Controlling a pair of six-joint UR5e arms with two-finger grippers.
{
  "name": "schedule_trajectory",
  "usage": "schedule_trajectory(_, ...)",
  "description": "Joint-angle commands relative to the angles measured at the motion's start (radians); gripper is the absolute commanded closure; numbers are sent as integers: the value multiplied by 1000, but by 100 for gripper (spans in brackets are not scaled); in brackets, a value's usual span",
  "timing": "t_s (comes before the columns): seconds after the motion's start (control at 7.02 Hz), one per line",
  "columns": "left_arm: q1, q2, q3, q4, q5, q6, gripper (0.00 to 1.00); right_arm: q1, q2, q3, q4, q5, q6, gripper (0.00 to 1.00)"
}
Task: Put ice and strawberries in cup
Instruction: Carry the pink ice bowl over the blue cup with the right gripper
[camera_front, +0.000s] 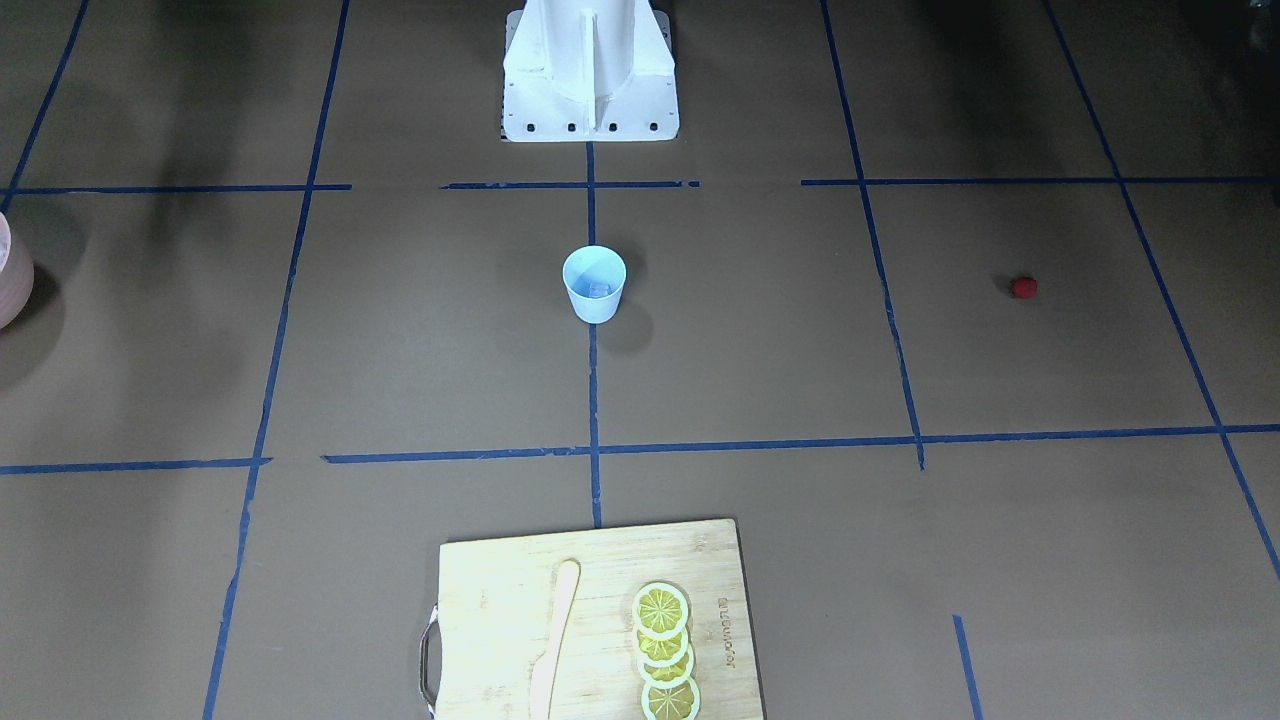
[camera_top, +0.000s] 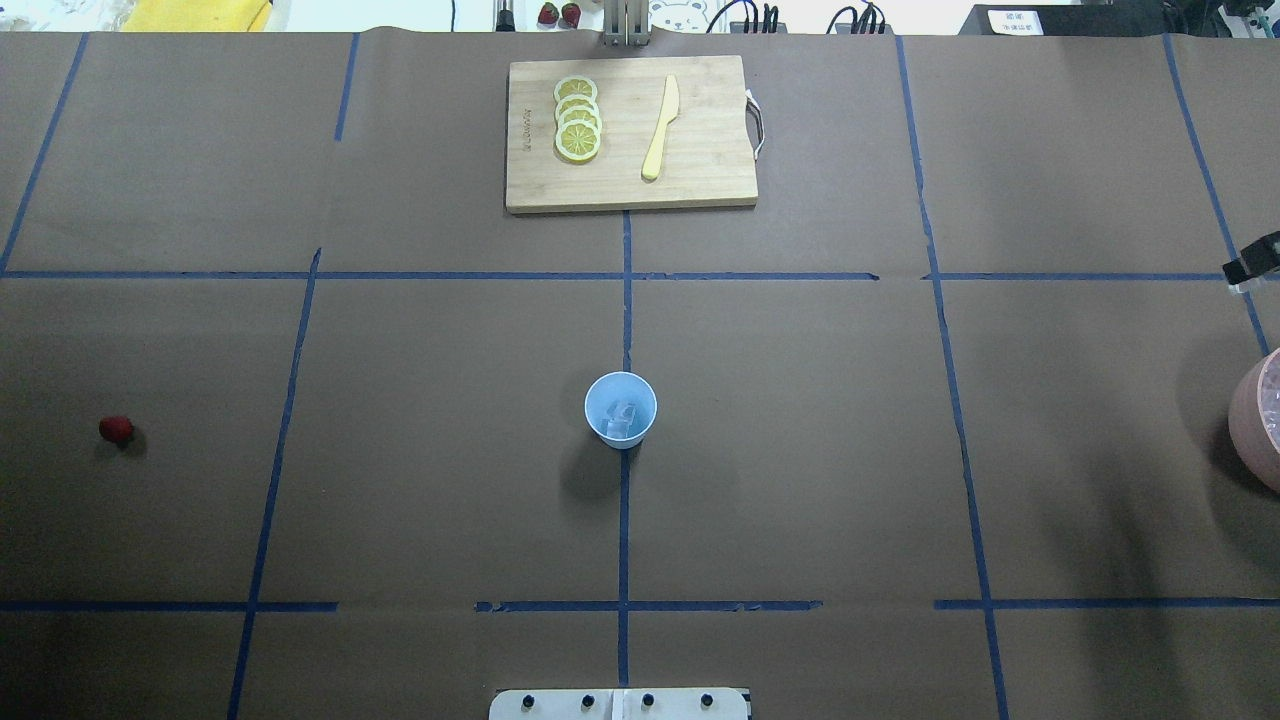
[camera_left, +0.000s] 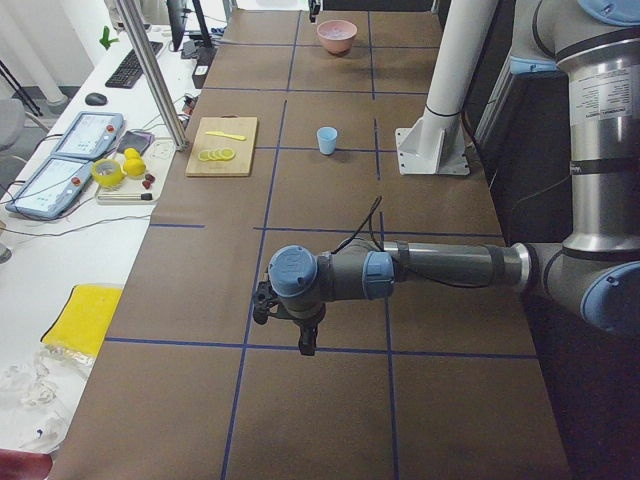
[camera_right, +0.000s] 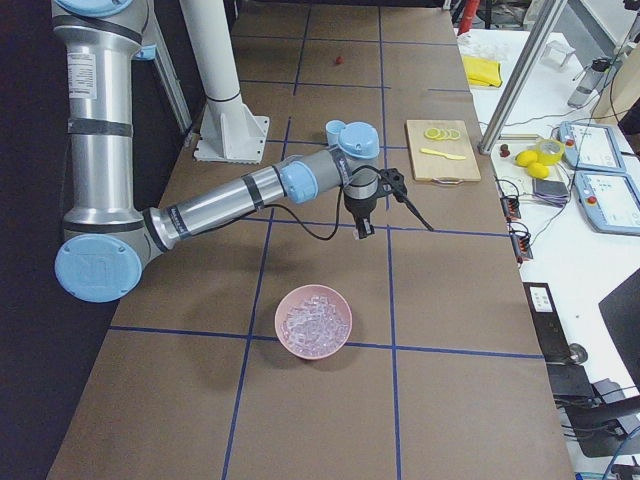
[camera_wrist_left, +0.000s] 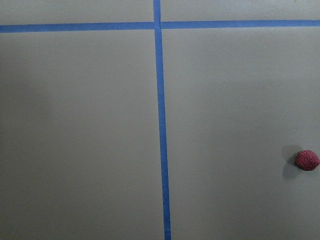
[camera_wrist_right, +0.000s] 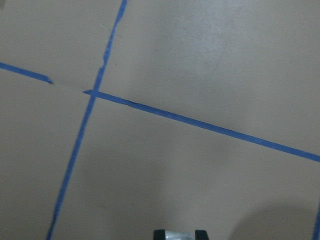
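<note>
Ice (camera_top: 622, 415) is recorded in the cup (camera_top: 603, 392); the strawberry (camera_top: 116, 430) lies on the counter (camera_top: 800, 450), below the left fingers (camera_left: 306, 338). Finger spread cannot be told on the left hand; it is narrow on the right.

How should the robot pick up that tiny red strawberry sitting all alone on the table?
Pinch the strawberry across its widest middle, coming straight down from above. It is tiny and roundish and lies low on the flat table, with nothing touching it, so a sideways approach would likely just push it along. A gentle, centered squeeze should keep it from squirting out.
</note>
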Motion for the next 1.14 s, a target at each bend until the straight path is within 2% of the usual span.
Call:
schedule_trajectory(0.0, 0, 0, -2, -2, -1, 0, 0, -183, 158, 0, -6, -46, 328, 98)
schedule_trajectory(0.28, 0, 0, -1, -2, -1, 0, 0, -412, 346, -18, -51, -188, 615, 98)
schedule_trajectory(0.43, 0, -2, -2, -2, -1, 0, 0, -499, 490, -44, -162, -272, 718, 98)
schedule_trajectory(0.57, 0, -2, -2, -2, -1, 0, 0, -561, 569, -71, -209, -325, 786, 98)
schedule_trajectory(0.71, 0, -2, -2, -2, -1, 0, 0, -630, 644, -129, -210, -388, 872, 98)
schedule_trajectory(1.0, 0, -2, -2, -2, -1, 0, 0, -719, 840, -319, -210, -472, 1005, 98)
